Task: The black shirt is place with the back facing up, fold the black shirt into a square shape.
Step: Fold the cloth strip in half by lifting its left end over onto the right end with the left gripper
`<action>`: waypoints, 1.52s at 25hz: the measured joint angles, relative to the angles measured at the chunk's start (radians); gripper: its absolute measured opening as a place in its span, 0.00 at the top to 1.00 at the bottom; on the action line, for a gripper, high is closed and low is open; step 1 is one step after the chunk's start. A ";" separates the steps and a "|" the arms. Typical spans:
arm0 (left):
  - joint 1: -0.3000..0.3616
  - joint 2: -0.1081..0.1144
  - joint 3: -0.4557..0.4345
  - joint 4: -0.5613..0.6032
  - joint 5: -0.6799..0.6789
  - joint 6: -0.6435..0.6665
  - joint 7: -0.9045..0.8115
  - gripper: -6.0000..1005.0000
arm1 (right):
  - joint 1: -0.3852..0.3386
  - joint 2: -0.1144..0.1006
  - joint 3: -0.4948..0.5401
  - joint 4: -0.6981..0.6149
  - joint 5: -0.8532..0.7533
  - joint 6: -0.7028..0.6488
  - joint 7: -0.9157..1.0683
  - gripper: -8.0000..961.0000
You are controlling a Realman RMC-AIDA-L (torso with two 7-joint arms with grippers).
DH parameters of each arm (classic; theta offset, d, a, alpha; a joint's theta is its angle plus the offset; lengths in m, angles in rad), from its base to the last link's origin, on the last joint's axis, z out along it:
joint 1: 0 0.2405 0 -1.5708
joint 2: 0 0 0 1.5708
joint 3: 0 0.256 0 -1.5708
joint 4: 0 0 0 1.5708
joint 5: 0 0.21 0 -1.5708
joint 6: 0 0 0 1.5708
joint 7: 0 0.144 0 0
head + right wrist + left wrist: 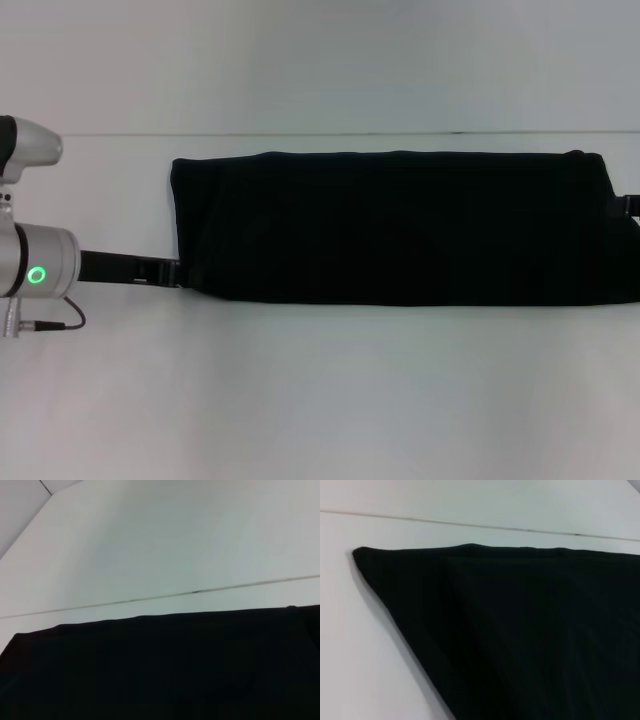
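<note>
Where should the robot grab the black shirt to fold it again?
Probably at its two short ends. The black shirt lies as a long flat strip across the table, so each gripper would best come in from its own side, low along the surface. The left gripper is already at the left end's near corner.

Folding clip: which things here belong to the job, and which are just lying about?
Job:
- black shirt, folded into a long band
- left gripper, at the shirt's left end
- right gripper, at its right end, mostly out of view

Lying about:
- nothing; only the white table under the shirt
</note>
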 joint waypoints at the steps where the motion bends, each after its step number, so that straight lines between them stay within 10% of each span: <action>1: -0.002 -0.001 0.004 -0.003 0.000 0.000 0.000 0.74 | -0.001 -0.001 0.000 0.000 -0.001 0.000 0.000 0.24; 12: -0.007 0.005 0.015 -0.002 0.000 0.002 0.000 0.99 | -0.006 -0.002 0.001 -0.001 -0.117 0.046 0.042 0.24; 33: -0.011 0.010 0.014 0.000 0.002 -0.003 0.001 0.95 | -0.028 0.014 -0.001 0.045 -0.133 0.042 0.026 0.25; 38: -0.011 0.010 0.014 0.000 0.002 -0.005 0.001 0.95 | -0.030 0.015 0.004 0.041 -0.131 0.042 0.015 0.45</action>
